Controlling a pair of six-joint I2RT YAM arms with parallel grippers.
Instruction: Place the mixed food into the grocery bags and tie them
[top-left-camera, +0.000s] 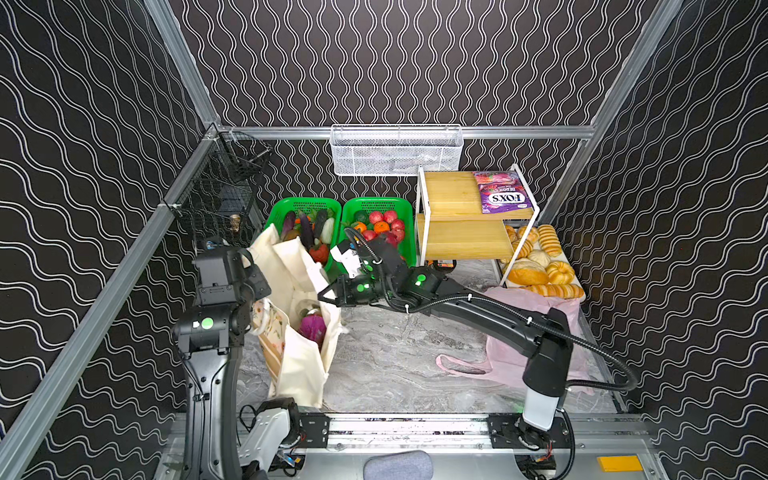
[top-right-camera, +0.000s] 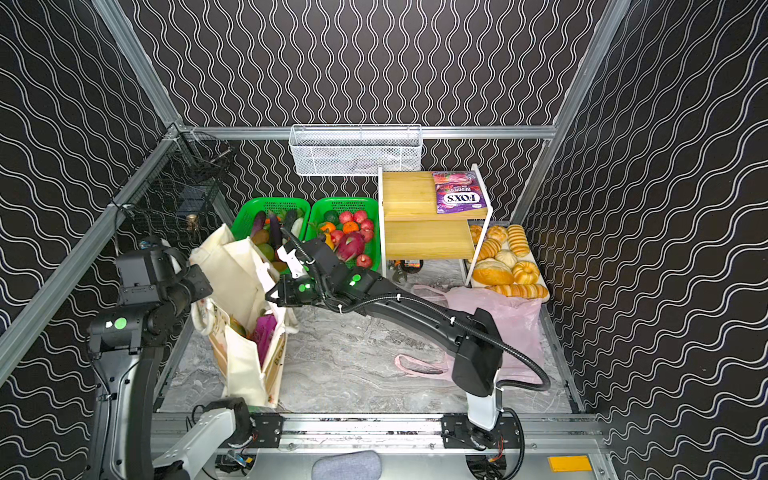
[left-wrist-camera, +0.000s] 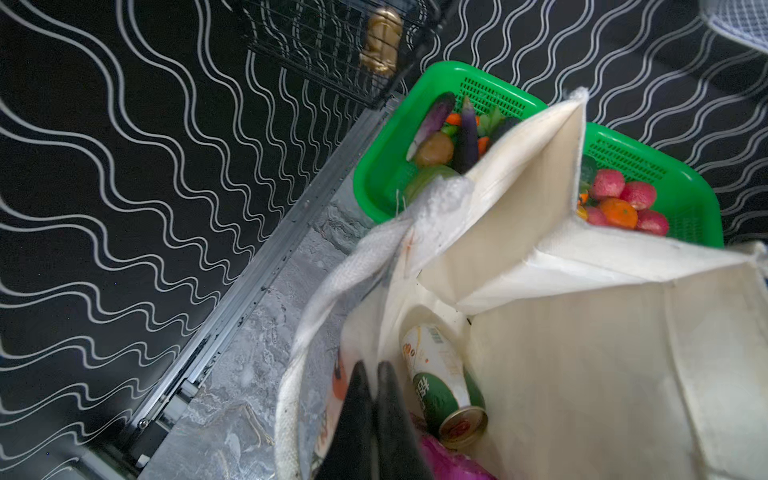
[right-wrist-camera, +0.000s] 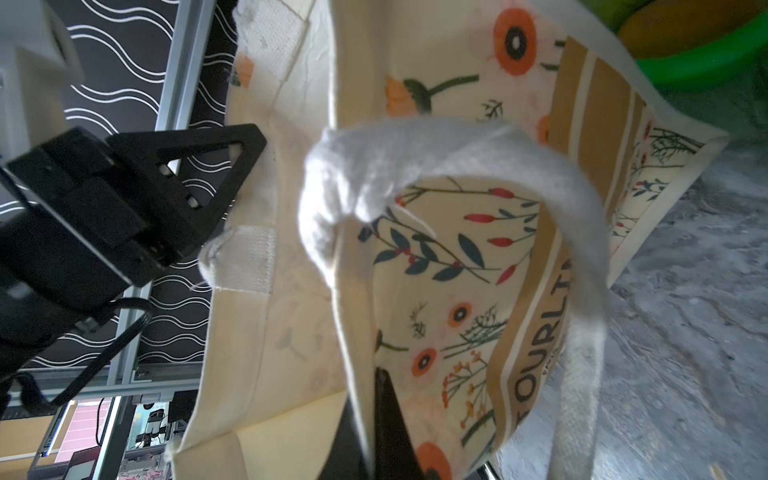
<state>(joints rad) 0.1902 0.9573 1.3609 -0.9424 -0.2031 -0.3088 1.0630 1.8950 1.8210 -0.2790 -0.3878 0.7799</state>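
At left-centre of both top views, the canvas tote (top-left-camera: 299, 361) is seen standing upright on the marble table (top-left-camera: 395, 357) with its mouth spread. A green drink can (left-wrist-camera: 440, 382) and a purple packet (top-right-camera: 264, 332) are noted inside it.

The right gripper (top-left-camera: 326, 296) is clamped on the tote's rim at the side toward frame centre. The left gripper (left-wrist-camera: 372, 374) is pinched together on the opposite wall, toward the left edge. The mouth is thus held open from two sides. A loose handle (right-wrist-camera: 436, 149) is draped across the right wrist view.

Behind the tote, toward upper centre, the fruit basket (top-left-camera: 380, 201) is recorded holding red apples (top-left-camera: 382, 217), an orange (top-left-camera: 380, 226) and a dragon fruit (top-right-camera: 351, 245). At lower right, the pink plastic bag (top-left-camera: 515, 303) is lying flat under the right arm; it looks unfilled.

Step judged: packing of the tote, partly done; no tying begun.

Next move judged: one rim would have to be released for fruit to be fetched. The unsupported wall may slump, so the other grip should be held high.
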